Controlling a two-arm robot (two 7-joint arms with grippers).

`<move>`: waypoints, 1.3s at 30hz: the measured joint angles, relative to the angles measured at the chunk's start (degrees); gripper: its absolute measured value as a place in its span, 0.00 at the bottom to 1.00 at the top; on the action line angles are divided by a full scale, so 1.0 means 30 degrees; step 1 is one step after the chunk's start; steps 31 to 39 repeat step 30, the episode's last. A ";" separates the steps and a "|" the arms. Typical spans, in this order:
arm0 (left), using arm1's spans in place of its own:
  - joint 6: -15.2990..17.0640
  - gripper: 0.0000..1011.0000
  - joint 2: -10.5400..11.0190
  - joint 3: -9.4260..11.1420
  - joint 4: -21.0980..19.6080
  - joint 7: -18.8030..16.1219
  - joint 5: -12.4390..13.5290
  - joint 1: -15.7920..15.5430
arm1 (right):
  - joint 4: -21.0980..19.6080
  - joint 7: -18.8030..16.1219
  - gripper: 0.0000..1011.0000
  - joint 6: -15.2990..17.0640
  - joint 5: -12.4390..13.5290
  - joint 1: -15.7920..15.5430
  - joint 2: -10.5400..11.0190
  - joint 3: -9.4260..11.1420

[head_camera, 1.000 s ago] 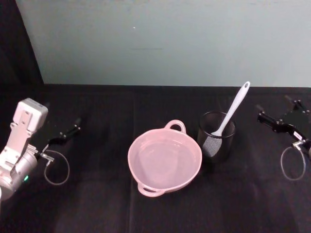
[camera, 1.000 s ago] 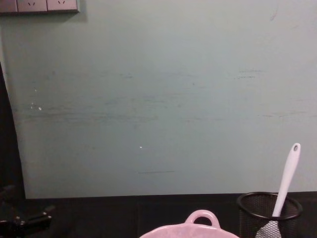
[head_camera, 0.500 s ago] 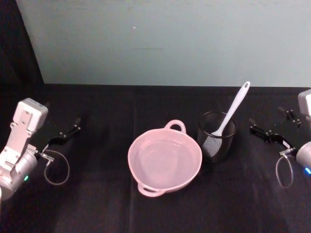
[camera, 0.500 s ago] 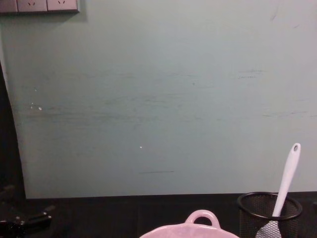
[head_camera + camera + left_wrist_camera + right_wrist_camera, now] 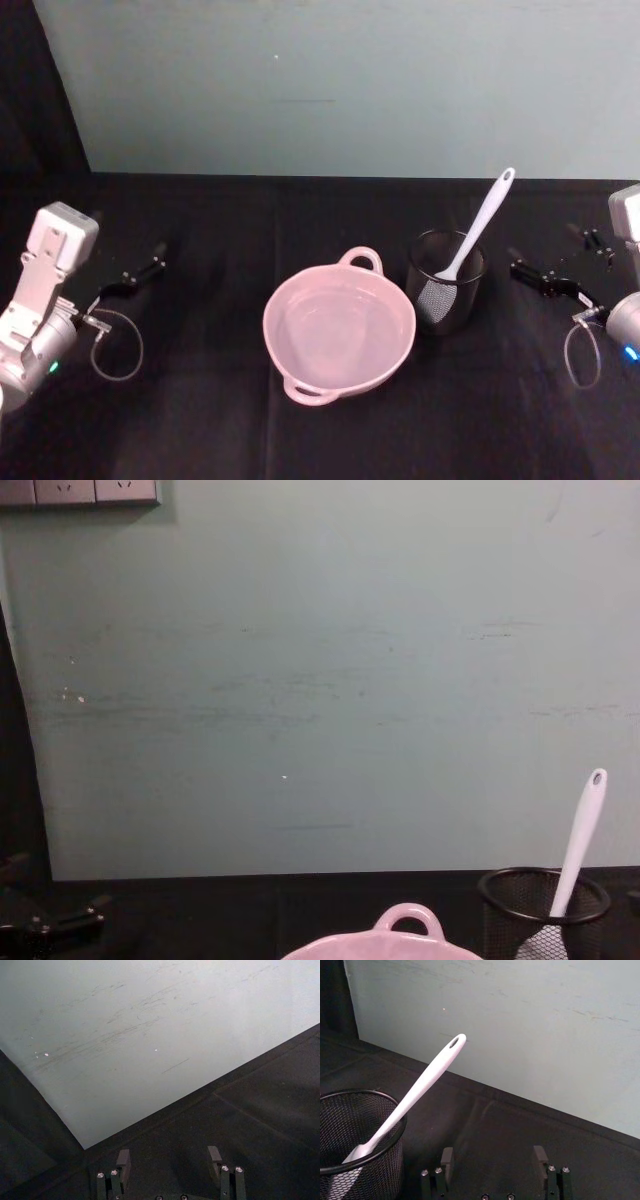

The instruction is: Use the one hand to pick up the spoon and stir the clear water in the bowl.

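The white spoon [image 5: 481,222] stands tilted in a black mesh cup [image 5: 445,292], handle tip up and to the right. Left of the cup is the pale pink bowl [image 5: 269,325], which holds clear water. My right gripper [image 5: 550,255] rests open on the black table to the right of the cup, apart from it. The right wrist view shows its two fingers [image 5: 447,1157] spread wide, with the spoon [image 5: 425,1082] and cup [image 5: 351,1132] to the left of them. My left gripper [image 5: 135,276] is parked open at the far left. The chest view shows the bowl's loop handle [image 5: 408,918] and the spoon [image 5: 578,838].
A black cloth covers the table [image 5: 200,420]. A pale green wall [image 5: 330,90] rises right behind it. Bare cloth lies between the mesh cup and the right gripper, and in front of the bowl. Cable loops hang from both wrists [image 5: 578,355].
My right gripper has come down to the table and turned slightly. Spoon, bowl and left arm have not moved.
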State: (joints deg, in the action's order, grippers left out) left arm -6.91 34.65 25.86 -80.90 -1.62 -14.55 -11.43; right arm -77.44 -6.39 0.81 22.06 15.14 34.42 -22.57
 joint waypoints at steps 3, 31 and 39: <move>0.0001 0.99 0.0000 -0.0001 0.0000 0.0000 0.0000 0.0000 | -0.0005 0.0006 0.99 0.0001 -0.0001 -0.0002 0.0004 -0.0002; 0.0001 0.99 0.0000 0.0000 0.0000 0.0000 0.0000 0.0001 | -0.0030 0.0085 0.99 -0.0020 -0.0010 -0.0012 0.0037 -0.0003; 0.0001 0.99 0.0000 0.0000 0.0000 0.0000 0.0000 0.0001 | -0.0030 0.0085 0.99 -0.0020 -0.0010 -0.0012 0.0037 -0.0003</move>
